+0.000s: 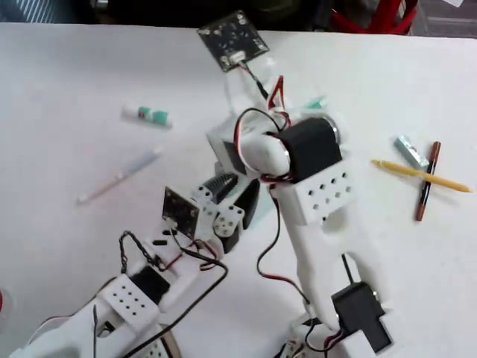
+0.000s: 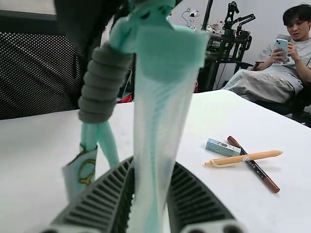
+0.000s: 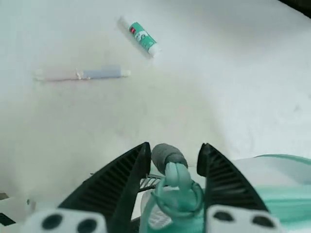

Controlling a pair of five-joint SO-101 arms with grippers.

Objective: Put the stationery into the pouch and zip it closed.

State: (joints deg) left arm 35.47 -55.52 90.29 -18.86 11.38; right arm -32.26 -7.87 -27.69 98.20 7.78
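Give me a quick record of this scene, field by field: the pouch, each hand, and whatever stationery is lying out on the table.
Pouch: mint-green plastic, standing upright
Left hand: shut on the pouch's body
Right hand: at the grey zip pull; grip cannot be told
First group on table: glue stick and clear pen, apart
Second group: yellow pen crossing brown pen, small teal box beside them
Zip state: cannot be told

The pouch (image 2: 160, 121) looks like thin translucent mint plastic, faintly glossy. The left gripper (image 2: 151, 170) is matt black ribbed plastic. The counter (image 2: 39, 145) is smooth matt white.
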